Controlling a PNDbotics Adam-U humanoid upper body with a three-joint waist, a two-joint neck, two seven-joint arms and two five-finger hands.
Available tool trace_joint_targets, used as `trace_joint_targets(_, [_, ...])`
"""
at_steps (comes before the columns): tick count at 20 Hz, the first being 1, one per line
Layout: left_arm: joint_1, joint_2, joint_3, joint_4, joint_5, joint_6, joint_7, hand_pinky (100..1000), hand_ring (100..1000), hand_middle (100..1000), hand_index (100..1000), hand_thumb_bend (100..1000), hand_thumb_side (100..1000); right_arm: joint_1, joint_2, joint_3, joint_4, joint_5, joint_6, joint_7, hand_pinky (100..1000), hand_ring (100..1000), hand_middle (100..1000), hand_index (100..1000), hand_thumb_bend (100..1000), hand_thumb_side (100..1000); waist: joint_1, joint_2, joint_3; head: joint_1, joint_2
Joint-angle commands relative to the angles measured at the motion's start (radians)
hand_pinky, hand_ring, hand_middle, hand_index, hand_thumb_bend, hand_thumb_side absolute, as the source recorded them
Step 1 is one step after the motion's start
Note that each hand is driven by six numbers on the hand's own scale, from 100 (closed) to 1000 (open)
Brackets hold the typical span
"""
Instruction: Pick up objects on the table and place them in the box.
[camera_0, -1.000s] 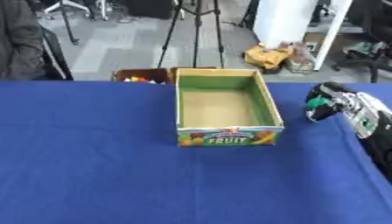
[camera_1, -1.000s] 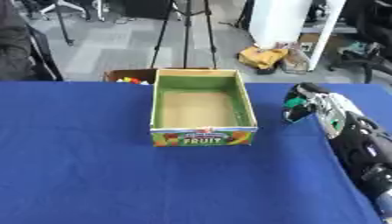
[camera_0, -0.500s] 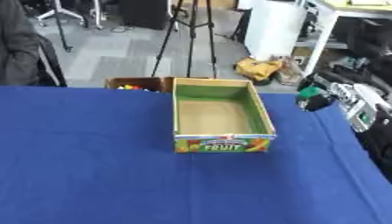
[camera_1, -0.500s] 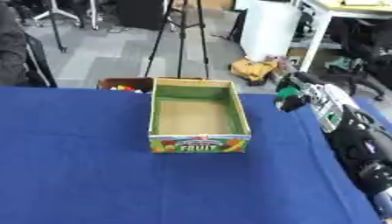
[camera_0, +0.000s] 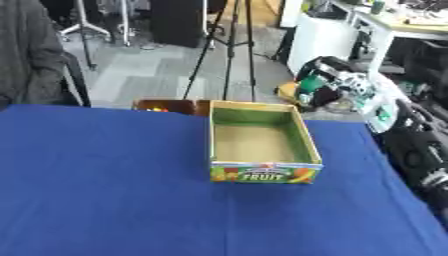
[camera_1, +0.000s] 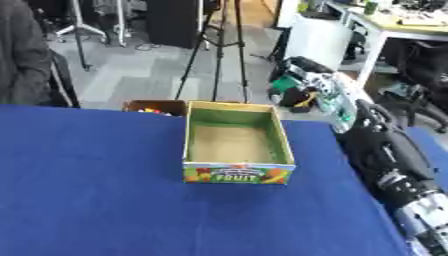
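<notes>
Since a second ago the right hand (camera_0: 325, 82) has risen from the blue table (camera_0: 105, 200), fingers curled round a green object (camera_0: 306, 86), with the fruit box (camera_0: 261, 145) below-left, likely lifting to clear its wall.

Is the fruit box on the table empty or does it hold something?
Empty. The fruit box shows only its bare brown floor and green inner walls; nothing lies inside.

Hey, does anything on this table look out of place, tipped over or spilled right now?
Nothing stands out. The fruit box sits upright and empty on the blue table, nothing spilled. The right hand is raised beyond the table's far right edge, seeming to carry something green. A brown box sits behind.
</notes>
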Motion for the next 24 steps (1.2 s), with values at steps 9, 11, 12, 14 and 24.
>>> trace_joint_targets(9, [-0.018, -0.002, -0.014, -0.033, 0.014, 0.001, -0.023, 668, 649, 622, 849, 788, 876, -0.018, 0.035, -0.013, 0.104, 0.08, 0.0, -0.018, 100, 100, 469, 728, 100, 100, 0.042, 0.02, 0.04, -0.021, -0.005])
trace_joint_targets(11, [-0.017, -0.005, -0.015, -0.034, 0.015, 0.001, -0.025, 669, 649, 622, 849, 788, 876, -0.016, 0.041, -0.014, 0.111, 0.086, -0.003, -0.024, 100, 100, 475, 743, 100, 100, 0.045, 0.025, 0.04, -0.028, -0.005])
trace_joint_targets(12, [-0.018, -0.007, -0.016, -0.034, 0.016, 0.001, -0.026, 669, 649, 622, 849, 788, 876, -0.016, 0.046, -0.013, 0.113, 0.088, -0.006, -0.028, 100, 100, 491, 757, 100, 100, 0.047, 0.027, 0.04, -0.032, -0.006])
trace_joint_targets(14, [-0.019, -0.01, -0.017, -0.034, 0.017, 0.001, -0.028, 669, 649, 621, 849, 788, 877, -0.015, 0.059, -0.011, 0.117, 0.092, -0.014, -0.036, 100, 177, 560, 783, 100, 100, 0.05, 0.031, 0.039, -0.04, -0.011])
trace_joint_targets(24, [-0.017, -0.018, -0.018, -0.032, 0.021, 0.001, -0.033, 669, 649, 621, 849, 789, 877, -0.017, 0.09, 0.01, 0.095, 0.179, -0.102, -0.058, 829, 891, 890, 920, 696, 333, 0.052, 0.038, 0.028, -0.049, -0.016])
